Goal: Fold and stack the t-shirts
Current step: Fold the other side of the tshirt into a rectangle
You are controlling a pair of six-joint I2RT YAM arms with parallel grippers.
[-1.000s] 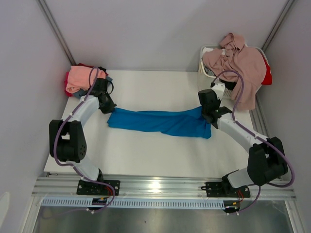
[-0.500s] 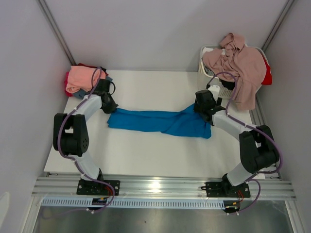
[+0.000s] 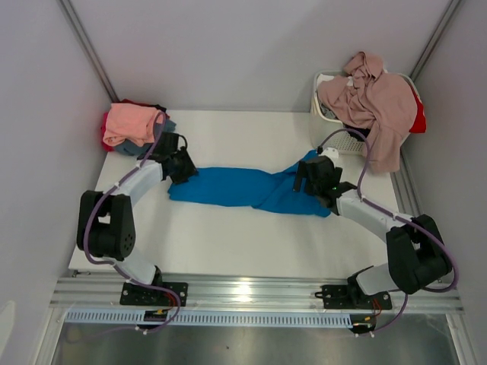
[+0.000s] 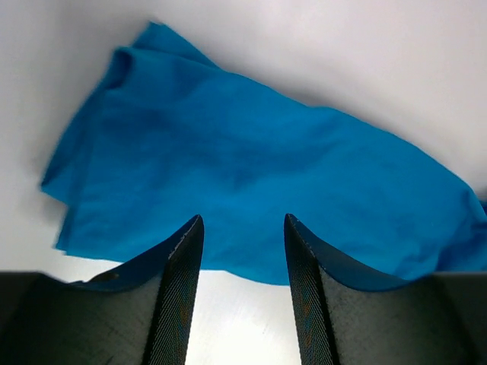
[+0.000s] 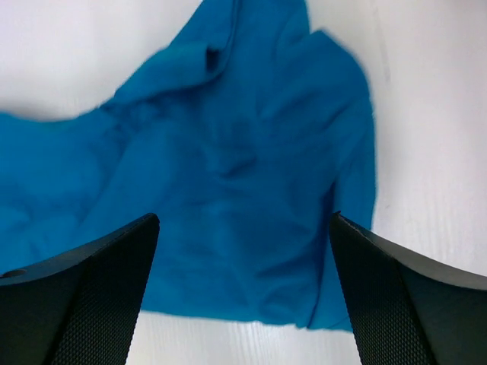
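Blue t-shirt (image 3: 247, 188): middle of the table (image 3: 228, 243), a long narrow band lying left to right. I judge it half folded, with crosswise folds still owed.
Cloth: soft matte knit, bunched at the right end and flatter at the left.
Left gripper (image 4: 242, 228): over the left end, jaws partly apart, empty.
Right gripper (image 5: 243, 228): over the right end, jaws wide, empty.
Stack (image 3: 131, 124): far left corner, salmon pink on top. I count these done.
Basket (image 3: 326, 82): far right corner, white slatted plastic, with a mauve-pink shirt (image 3: 380, 103) draped over it, still to do.
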